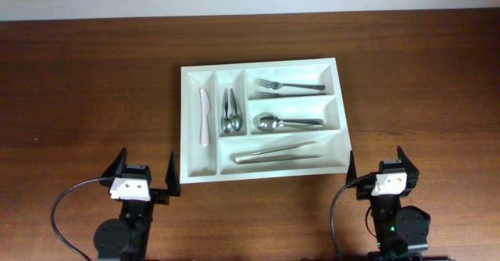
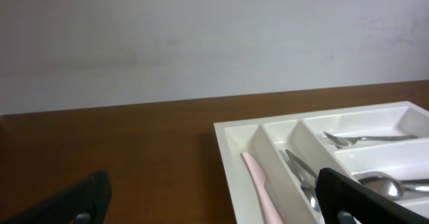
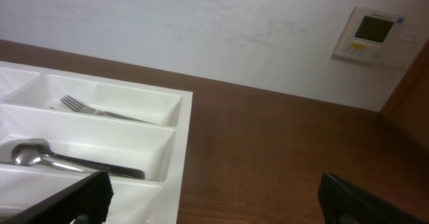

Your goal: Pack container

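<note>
The container (image 1: 187,120), a white five-compartment cutlery tray, lies mid-table. Its narrow upright slots hold a pale knife (image 1: 205,118) and small spoons (image 1: 230,109). The long slots hold forks (image 1: 291,84), spoons (image 1: 287,122) and long steel utensils (image 1: 277,153). My left gripper (image 1: 147,158) stands open just off the tray's front left corner, holding nothing. Open and empty too, my right gripper (image 1: 376,158) sits off the front right corner. The left wrist view shows the tray rim (image 2: 228,150) and knife (image 2: 258,184); the right wrist view shows the rim (image 3: 184,143), a fork (image 3: 94,110) and a spoon (image 3: 60,158).
Brown wooden table (image 1: 86,81) spreads to both sides of the tray. A pale wall runs behind the table's far edge, with a small control panel (image 3: 372,35) on it at the right.
</note>
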